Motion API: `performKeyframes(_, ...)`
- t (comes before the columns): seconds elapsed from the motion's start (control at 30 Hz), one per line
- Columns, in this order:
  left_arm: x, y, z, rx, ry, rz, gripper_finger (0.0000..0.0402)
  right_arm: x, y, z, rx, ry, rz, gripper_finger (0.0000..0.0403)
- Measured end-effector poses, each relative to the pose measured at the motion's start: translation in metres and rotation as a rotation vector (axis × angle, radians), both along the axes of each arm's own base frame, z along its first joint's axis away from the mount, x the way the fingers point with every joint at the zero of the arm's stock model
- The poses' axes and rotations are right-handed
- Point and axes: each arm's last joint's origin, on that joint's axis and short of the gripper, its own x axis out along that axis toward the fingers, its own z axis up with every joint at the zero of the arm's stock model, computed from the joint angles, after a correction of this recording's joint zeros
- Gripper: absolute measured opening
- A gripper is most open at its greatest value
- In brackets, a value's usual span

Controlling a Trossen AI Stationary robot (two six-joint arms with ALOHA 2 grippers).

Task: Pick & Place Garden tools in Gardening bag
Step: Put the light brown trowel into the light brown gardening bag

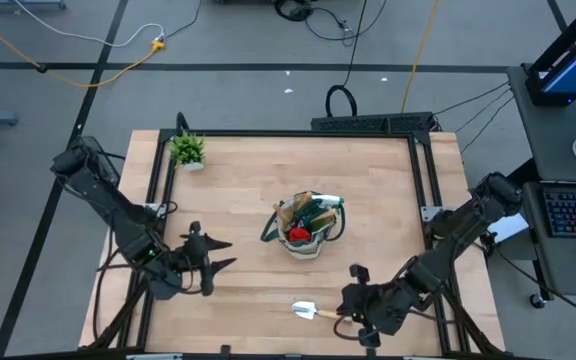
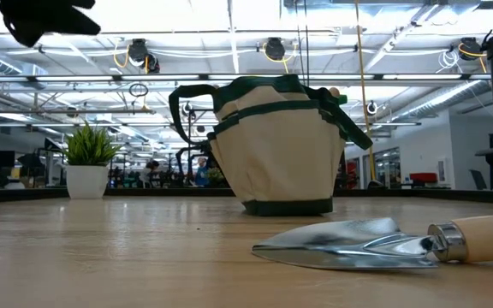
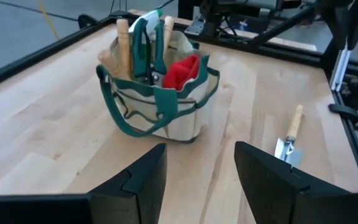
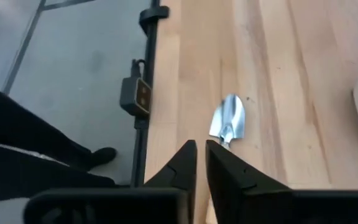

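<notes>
Steel trowel [image 1: 305, 310] lies beside right gripper [image 1: 352, 297], bag [image 1: 306, 238] nearby

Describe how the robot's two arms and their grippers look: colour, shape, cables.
Both arms are dark, nearly black, built from chunky jointed segments, with dark cables running beside them near the table's edges. The left gripper ends in two slim pointed fingers; up close, its fingers are broad, matte black wedges with angled inner faces. The right gripper has two similar black tapered fingers. No markings show.
</notes>
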Motion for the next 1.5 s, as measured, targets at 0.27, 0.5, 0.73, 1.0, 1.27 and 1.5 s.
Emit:
performKeyframes(0.27,-0.009,0.011,-0.015,-0.028,-0.049,-0.011,0.0196,0.003,-0.003,-0.007,0.053,0.098,-0.013,0.0092)
performKeyframes(0.5,-0.017,0.034,-0.008,-0.02,-0.048,-0.094,0.0196,0.015,-0.003,-0.03,0.086,0.251,0.045,0.0113)
performKeyframes(0.73,-0.01,0.058,-0.001,0.02,-0.021,-0.159,0.0196,0.023,-0.002,-0.05,0.09,0.339,0.063,0.0114)
performKeyframes(1.0,-0.009,0.071,0.004,0.046,-0.017,-0.209,0.0196,0.028,0.001,-0.067,0.074,0.397,0.066,0.0114)
performKeyframes(1.27,-0.01,0.071,-0.002,0.046,-0.013,-0.203,0.0196,0.033,0.003,-0.085,0.031,0.433,0.073,0.0114)
performKeyframes(1.5,-0.012,0.069,-0.015,-0.012,-0.036,-0.223,0.0196,0.038,-0.001,-0.091,0.016,0.443,0.064,0.0114)
